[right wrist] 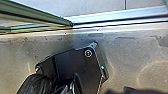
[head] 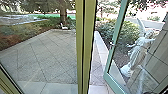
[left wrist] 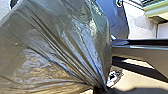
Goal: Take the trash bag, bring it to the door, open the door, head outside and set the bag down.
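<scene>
Evidently, the left tool [left wrist: 99,88] grips the trash bag [left wrist: 62,50] by its gathered neck, likely keeping it closed beside the robot, while the green-framed glass door [head: 109,60] stands open onto the paved yard [head: 50,57], though I cannot tell the right tool's state.

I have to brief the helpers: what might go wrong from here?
The trash bag, bunched into tight creases, might tear or snag on the door post. The robot's base, close to the threshold, may jolt on it. The open glass door might swing back and strike the bag.
</scene>
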